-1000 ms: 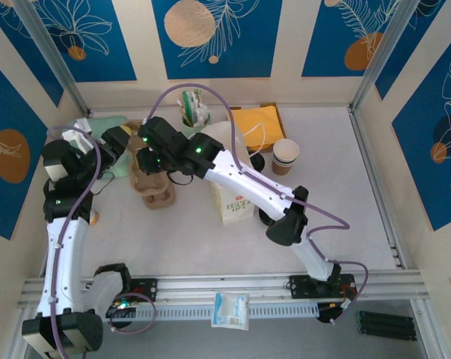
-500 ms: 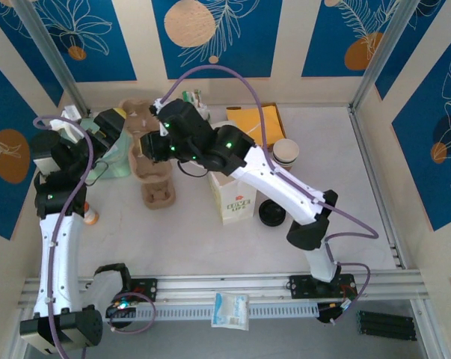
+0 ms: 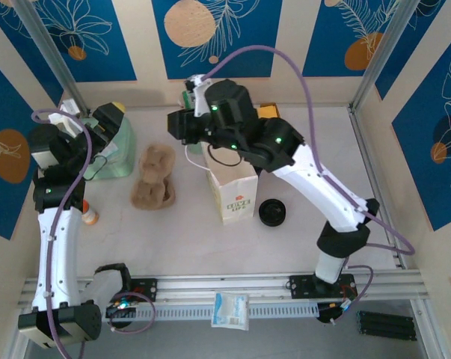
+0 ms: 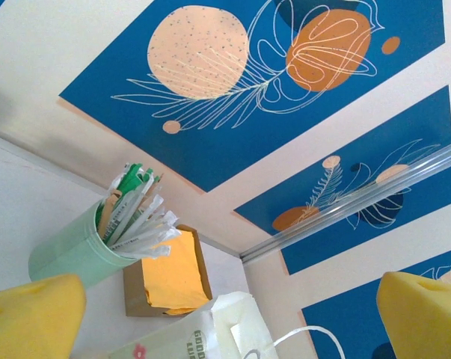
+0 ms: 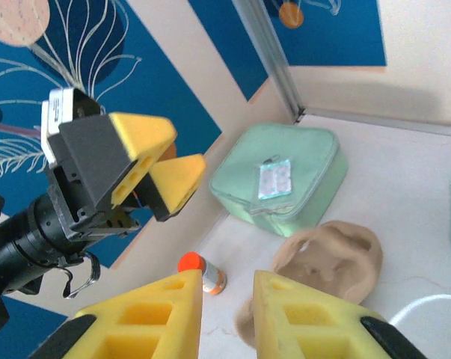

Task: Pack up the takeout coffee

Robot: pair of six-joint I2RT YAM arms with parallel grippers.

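Takeout coffee in neither hand; left hand (image 4: 229, 310), right hand (image 5: 229, 307) parted, empty.

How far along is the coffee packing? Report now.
Done: nothing visible. The carrier holds no cup and lies on the table beside the bag. In hand: nothing; the left hand is open and the right hand only slightly open, both empty. Left: likely everything, cup into carrier, lid from the table, then the bag.
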